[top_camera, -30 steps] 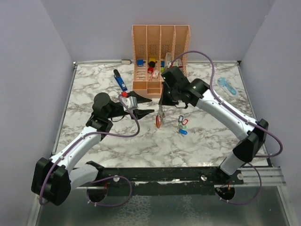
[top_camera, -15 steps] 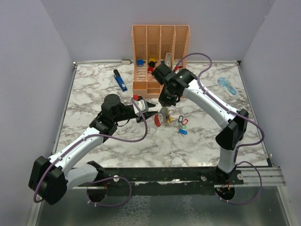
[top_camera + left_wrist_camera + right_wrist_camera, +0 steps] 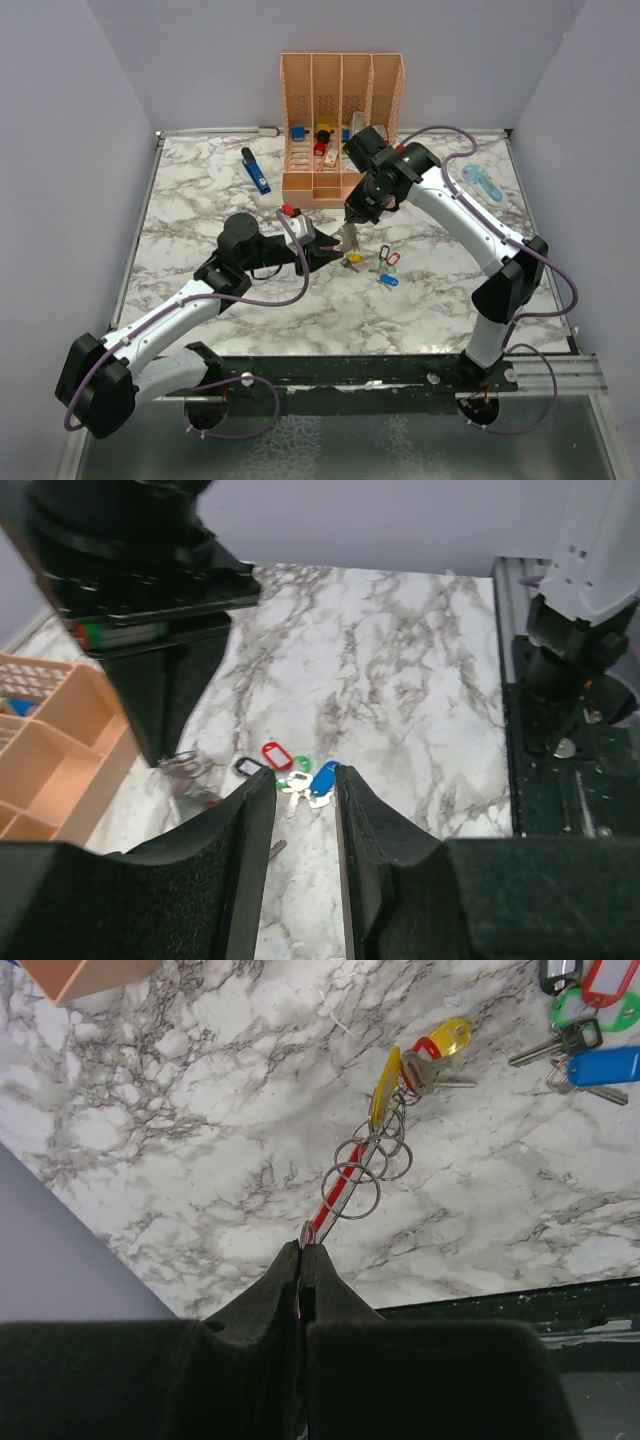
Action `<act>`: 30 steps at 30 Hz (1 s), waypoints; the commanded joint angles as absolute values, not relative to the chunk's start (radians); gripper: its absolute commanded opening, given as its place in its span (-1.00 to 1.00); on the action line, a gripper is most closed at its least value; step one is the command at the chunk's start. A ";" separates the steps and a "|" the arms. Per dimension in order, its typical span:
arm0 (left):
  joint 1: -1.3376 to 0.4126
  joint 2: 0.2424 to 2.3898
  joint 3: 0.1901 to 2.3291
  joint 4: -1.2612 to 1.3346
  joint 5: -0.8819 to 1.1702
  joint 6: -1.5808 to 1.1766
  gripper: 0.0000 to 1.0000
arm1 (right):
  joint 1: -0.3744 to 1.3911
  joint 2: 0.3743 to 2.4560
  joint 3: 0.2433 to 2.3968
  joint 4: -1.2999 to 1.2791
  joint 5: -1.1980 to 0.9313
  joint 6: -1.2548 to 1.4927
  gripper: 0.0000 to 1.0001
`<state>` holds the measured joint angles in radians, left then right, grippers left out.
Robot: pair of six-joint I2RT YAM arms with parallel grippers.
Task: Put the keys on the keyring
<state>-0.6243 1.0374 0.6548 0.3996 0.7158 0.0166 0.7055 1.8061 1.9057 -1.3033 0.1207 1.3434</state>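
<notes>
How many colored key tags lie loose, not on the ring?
4, in one bunch: black tag, red tag, green tag, blue tag. Others may be hidden under them.

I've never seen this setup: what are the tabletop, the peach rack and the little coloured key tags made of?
Tabletop: likely marble-look laminate, white with grey veins; could be stone. Rack: probably plastic, even peach colour, moulded mesh walls. Key tags: seemingly glossy plastic in red, blue, green, yellow; the keys look metal, silvery.

Left gripper [image 3: 302,774] narrowly parted, coloured keys [image 3: 277,754] beyond, marble table [image 3: 420,680]
</notes>
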 commanded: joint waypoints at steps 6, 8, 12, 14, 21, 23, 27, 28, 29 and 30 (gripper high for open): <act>-0.692 1.092 0.634 0.373 0.699 -0.124 -0.34 | 0.705 1.765 1.945 -1.215 0.028 1.463 -0.98; -0.707 1.085 0.612 0.380 0.663 -0.163 -0.34 | 0.706 1.752 1.936 -1.196 0.025 1.472 -0.98; -0.724 1.077 0.595 0.368 0.528 -0.139 -0.31 | 0.706 1.735 1.922 -1.195 0.026 1.481 -0.98; -0.724 1.082 0.598 0.348 0.487 -0.140 -0.30 | 0.706 1.731 1.918 -1.195 0.018 1.483 -0.98; -0.725 1.070 0.571 0.384 0.356 -0.064 -0.25 | 0.706 1.695 1.856 -1.168 -0.015 1.486 -0.98; -0.726 1.066 0.568 0.399 0.331 -0.035 -0.25 | 0.706 1.676 1.821 -1.152 -0.024 1.495 -0.98; -0.726 1.061 0.564 0.415 0.321 0.002 -0.25 | 0.706 1.633 1.752 -1.110 -0.035 1.512 -0.98; -0.726 1.061 0.563 0.417 0.320 0.007 -0.25 | 0.704 1.623 1.736 -1.094 -0.041 1.515 -0.98; -0.726 1.061 0.564 0.418 0.321 0.009 -0.25 | 0.705 1.612 1.720 -1.081 -0.046 1.519 -0.98; -0.726 1.060 0.563 0.423 0.322 0.011 -0.25 | 0.706 1.603 1.705 -1.071 -0.050 1.524 -0.98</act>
<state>-0.7223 1.0828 0.5735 0.3771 0.3626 -0.0311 0.7055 1.6718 1.7473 -1.1645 -0.0074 1.4887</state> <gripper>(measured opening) 0.375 0.015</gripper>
